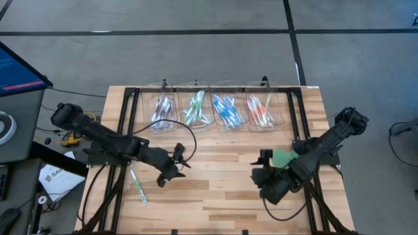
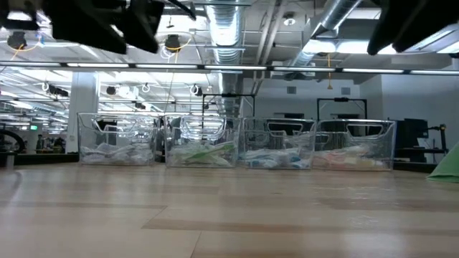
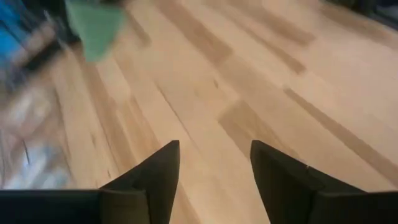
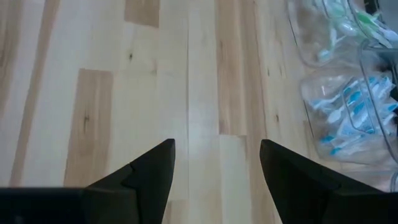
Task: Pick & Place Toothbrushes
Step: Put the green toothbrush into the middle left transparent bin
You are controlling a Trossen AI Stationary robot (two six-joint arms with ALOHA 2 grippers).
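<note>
Four clear bins stand in a row at the table's far side, holding toothbrushes sorted by colour: purple (image 1: 162,109), green (image 1: 194,108), blue (image 1: 226,109) and orange (image 1: 260,111). One loose toothbrush (image 1: 137,185), white with a green tint, lies flat on the wood at the near left. My left gripper (image 1: 175,166) hovers open just right of it, with only bare table between its fingers (image 3: 214,162). My right gripper (image 1: 261,175) hovers open over the near right part of the table, also with nothing between its fingers (image 4: 217,158).
A green thing with a sloping side stands on the table by the right arm; the low view shows it at the right edge (image 2: 448,168). The bins (image 2: 202,140) form a wall along the far side. Black cables and frame rails run along both table sides.
</note>
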